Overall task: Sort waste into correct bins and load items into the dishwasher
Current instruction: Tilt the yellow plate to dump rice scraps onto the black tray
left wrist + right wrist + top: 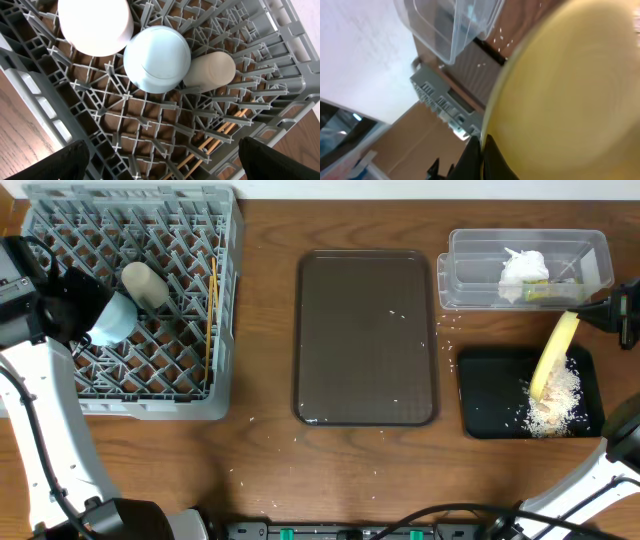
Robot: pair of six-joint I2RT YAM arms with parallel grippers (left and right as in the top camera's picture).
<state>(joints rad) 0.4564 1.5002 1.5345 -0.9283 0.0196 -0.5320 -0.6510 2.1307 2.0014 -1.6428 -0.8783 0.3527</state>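
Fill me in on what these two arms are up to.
The right gripper is shut on the yellow plate, tilted over the black tray where rice scraps lie. The left gripper hangs open above the grey rack, which holds the blue bowl and chopsticks. Tissue and wrapper sit in the clear tub.

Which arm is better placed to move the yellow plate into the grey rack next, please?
Right, probably: the right gripper is shut on the plate over the black tray; the left gripper hovers open above the rack.

yellow plate [570, 90] blurred, cropped, chopsticks [207, 146] partly hidden under rack [45, 100], left fingers [45, 162] cut by edge
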